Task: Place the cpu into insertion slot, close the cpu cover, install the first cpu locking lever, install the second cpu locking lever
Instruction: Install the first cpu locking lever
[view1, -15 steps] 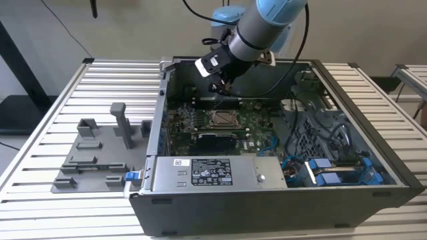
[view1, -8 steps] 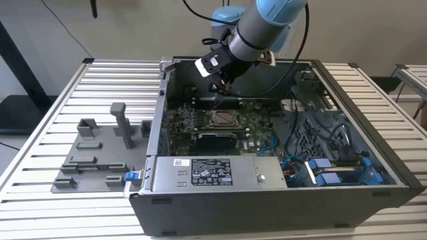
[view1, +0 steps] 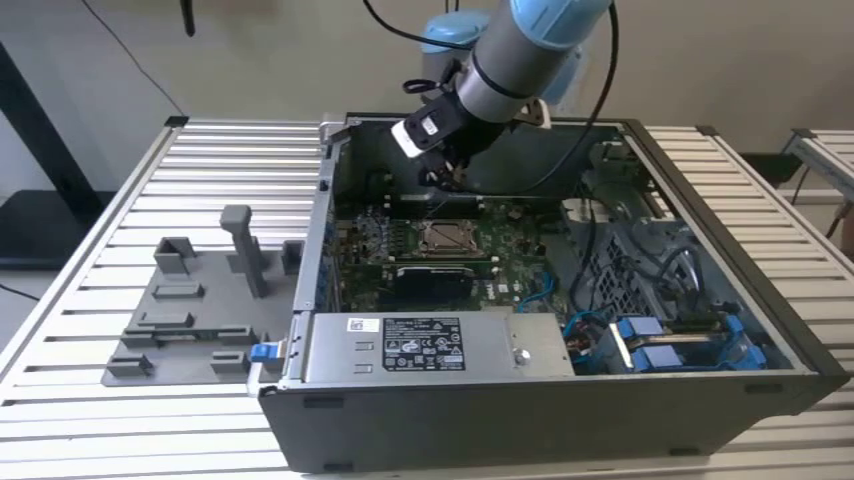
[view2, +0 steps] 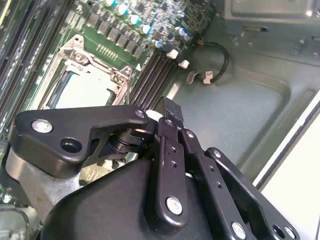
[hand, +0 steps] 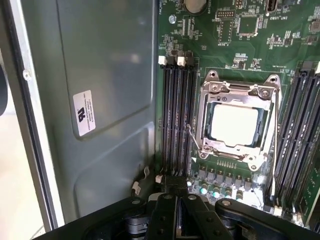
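The cpu (hand: 234, 125) lies in the insertion slot (hand: 205, 150) on the green motherboard, silvery top up, with the cpu cover (hand: 215, 91) lying flat around it. Thin wire levers (hand: 191, 137) run along the socket's sides; I cannot tell whether they are latched. My gripper (hand: 175, 184) hangs above the board beside the socket, over the near ends of the long black memory slots (hand: 175, 115). Its fingers are shut with nothing between them. The second wrist view has the gripper (view2: 170, 106) beside the socket (view2: 85, 87). In the exterior view the gripper (view1: 447, 183) is above the socket (view1: 445, 238).
The open computer case (view1: 694, 395) stands on a slatted white table (view1: 80, 420). The case's grey metal wall (hand: 100, 100) is close by the gripper. A power supply (view1: 427, 345) and blue cabling (view1: 667, 345) sit at the front. A grey fixture plate (view1: 200, 310) lies at the exterior view's left.
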